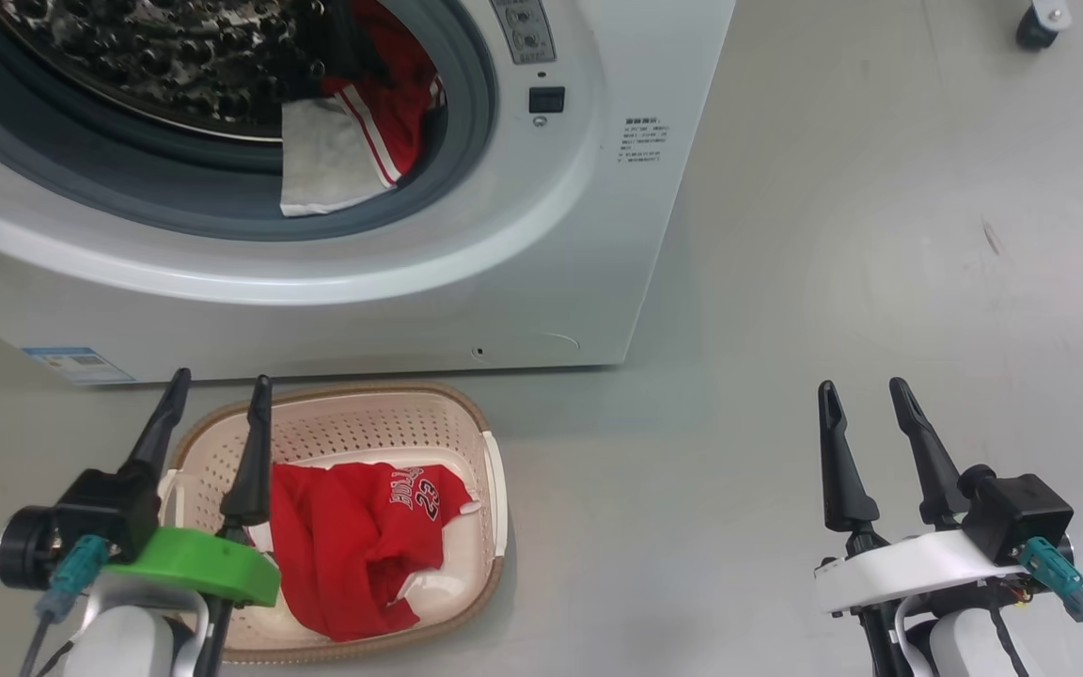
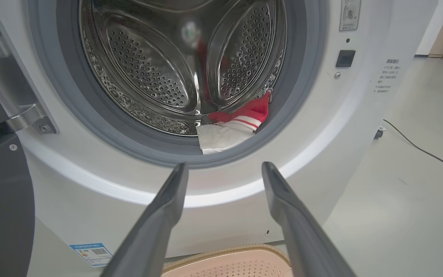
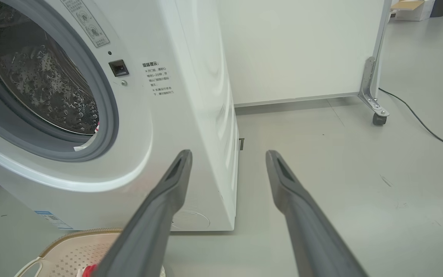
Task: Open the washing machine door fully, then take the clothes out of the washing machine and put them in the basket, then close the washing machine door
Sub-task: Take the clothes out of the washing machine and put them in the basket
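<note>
Grey floor (image 1: 880, 235), smooth, lightly scuffed.

Item: washing machine (image 1: 504, 282), white, front-loading. The washing machine door (image 2: 2, 215) is swung open at its left.

Item: red jersey (image 1: 391, 103) with a white panel. It lies at the lower right of the drum (image 1: 175, 56), spilling onto the grey gasket (image 1: 466, 141), up and ahead of both hands.

Item: basket (image 1: 363, 432), cream, on the floor just in front of the machine. It holds a second red jersey (image 1: 353, 545) numbered 23.

Left hand (image 1: 222, 378): fingers spread, grasping nothing, hovering over the basket's left rim just beside the second jersey.

Right hand (image 1: 863, 385): fingers spread, empty, over the floor well to the right of the basket.
</note>
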Available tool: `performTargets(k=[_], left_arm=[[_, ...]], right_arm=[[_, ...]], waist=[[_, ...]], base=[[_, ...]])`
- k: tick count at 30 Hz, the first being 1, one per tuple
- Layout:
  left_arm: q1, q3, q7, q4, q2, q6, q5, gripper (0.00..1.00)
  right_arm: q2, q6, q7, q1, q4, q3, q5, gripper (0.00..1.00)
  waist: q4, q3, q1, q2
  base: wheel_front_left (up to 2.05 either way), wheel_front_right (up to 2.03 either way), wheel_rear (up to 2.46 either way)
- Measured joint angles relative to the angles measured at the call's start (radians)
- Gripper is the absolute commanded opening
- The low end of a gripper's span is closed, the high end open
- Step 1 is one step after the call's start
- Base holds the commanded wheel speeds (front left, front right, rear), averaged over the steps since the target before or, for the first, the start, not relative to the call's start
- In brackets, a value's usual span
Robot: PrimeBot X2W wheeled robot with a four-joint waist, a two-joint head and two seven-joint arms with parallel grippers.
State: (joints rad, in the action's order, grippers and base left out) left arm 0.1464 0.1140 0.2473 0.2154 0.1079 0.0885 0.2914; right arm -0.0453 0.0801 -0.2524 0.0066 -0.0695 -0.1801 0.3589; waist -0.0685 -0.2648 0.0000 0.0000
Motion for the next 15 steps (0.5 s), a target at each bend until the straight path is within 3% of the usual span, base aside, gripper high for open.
performTargets(k=[7, 15], left_arm=[[0.064, -0.043, -0.038, -0.013, 0.007, 0.0, 0.059, 1.0], [0.203, -0.073, -0.133, -0.007, 0.063, 0.0, 0.069, 1.0]], right_arm=[[0.0, 0.0, 0.0, -0.022, 0.011, -0.021, -0.001, 1.0], [0.0, 0.001, 0.0, -0.061, 0.015, -0.052, -0.002, 1.0]], waist=[[-0.022, -0.063, 0.0, 0.0], [-0.065, -0.136, 0.0, 0.0]], base=[[0.0, 0.0, 0.0], [0.0, 0.0, 0.0]])
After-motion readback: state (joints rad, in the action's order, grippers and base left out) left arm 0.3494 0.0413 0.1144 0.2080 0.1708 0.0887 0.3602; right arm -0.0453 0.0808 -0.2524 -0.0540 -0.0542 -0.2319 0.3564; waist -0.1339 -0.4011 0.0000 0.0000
